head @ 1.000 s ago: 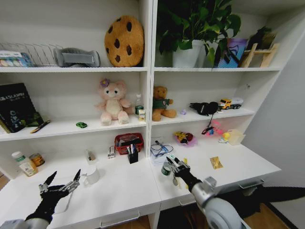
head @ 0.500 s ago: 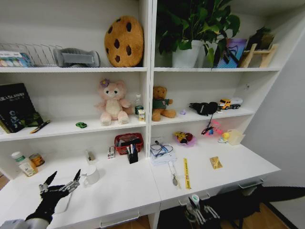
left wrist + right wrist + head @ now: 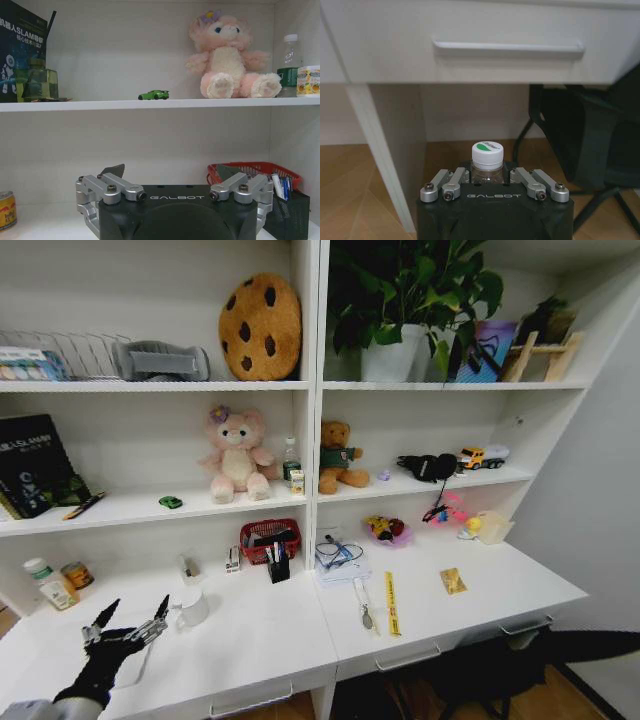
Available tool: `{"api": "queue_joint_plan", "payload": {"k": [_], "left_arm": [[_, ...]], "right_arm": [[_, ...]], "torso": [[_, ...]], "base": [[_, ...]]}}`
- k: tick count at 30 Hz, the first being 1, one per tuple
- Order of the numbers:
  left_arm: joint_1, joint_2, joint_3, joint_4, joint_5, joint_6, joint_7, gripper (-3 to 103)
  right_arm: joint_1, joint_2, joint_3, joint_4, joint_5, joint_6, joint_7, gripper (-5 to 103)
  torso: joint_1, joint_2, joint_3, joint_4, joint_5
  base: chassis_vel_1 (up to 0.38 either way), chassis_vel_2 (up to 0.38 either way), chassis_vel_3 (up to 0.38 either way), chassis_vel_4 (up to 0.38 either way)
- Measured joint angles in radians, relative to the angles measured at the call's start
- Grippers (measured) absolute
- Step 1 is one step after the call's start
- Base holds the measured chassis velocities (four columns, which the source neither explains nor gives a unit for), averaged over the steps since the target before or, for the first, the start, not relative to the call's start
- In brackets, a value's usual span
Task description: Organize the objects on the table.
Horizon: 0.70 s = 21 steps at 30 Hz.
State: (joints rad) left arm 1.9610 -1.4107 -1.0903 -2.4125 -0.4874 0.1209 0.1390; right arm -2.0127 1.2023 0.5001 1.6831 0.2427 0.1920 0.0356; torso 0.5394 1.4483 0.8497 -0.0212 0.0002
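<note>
Below the front edge of the long white table [image 3: 280, 640], in front of a shallow drawer with a slim silver handle [image 3: 507, 47], the right gripper [image 3: 490, 176] is clenched on a small clear bottle with a white cap and a green mark on top [image 3: 487, 159], held upright between its fingers and low over the wooden floor. Over the table's left front corner the left gripper [image 3: 128, 621] hovers with its fingers spread, grasping nothing, beside a white mug [image 3: 193, 609]. I'd judge the tidying only partly done: one bottle is off the desk, yet plenty remains on it. A yellow ruler-like strip [image 3: 391, 604] and a slim silver spoon-like tool [image 3: 365, 606] lie near the middle front edge, and a red wire basket [image 3: 270, 536] stands near the back. A tiny green toy car [image 3: 153, 95] sits on the shelf above.
</note>
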Motion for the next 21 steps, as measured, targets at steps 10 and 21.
{"api": "queue_joint_plan", "payload": {"k": [10, 21], "left_arm": [[0.0, 0.0, 0.0, 0.0, 0.0, 0.0, 0.0, 100], [0.0, 0.0, 0.0, 0.0, 0.0, 0.0, 0.0, 100]], "right_arm": [[0.31, 0.048, -0.03, -0.381, -0.13, 0.05, -0.029, 30], [0.553, 0.09, -0.072, -0.659, -0.279, 0.222, 0.014, 30]], "torso": [[0.0, 0.0, 0.0, -0.0004, -0.0002], [0.0, 0.0, 0.0, 0.0002, -0.0001]], "base": [[0.0, 0.0, 0.0, 0.0], [0.0, 0.0, 0.0, 0.0]]}}
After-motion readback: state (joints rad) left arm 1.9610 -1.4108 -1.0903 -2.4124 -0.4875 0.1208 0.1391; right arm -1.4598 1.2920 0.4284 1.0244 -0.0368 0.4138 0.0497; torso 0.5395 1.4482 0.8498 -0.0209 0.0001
